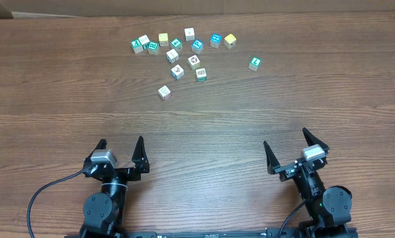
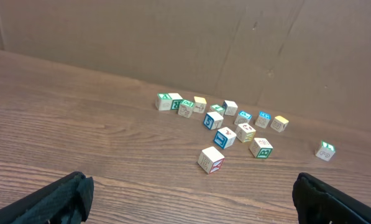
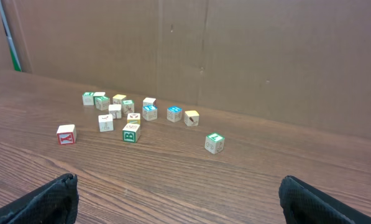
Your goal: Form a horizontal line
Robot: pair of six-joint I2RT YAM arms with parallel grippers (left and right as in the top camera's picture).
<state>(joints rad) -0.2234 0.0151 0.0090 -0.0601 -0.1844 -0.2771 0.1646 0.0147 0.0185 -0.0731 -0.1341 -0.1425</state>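
Observation:
Several tiny whitish cubes with teal, yellow and green faces lie in a loose cluster (image 1: 194, 61) at the far middle of the wooden table. No straight edge-to-edge row shows among them. One red-marked cube (image 1: 164, 92) sits apart nearest to me; it also shows in the left wrist view (image 2: 210, 159) and the right wrist view (image 3: 66, 134). A teal cube (image 1: 254, 63) sits alone at the right. My left gripper (image 1: 122, 142) is open and empty near the front edge, and it also shows in the left wrist view (image 2: 191, 202). My right gripper (image 1: 285, 137) is open and empty too, also seen in the right wrist view (image 3: 179, 202).
A brown cardboard wall (image 2: 173, 43) stands behind the cubes at the table's far edge. Bare wood (image 1: 204, 125) lies between the grippers and the cubes.

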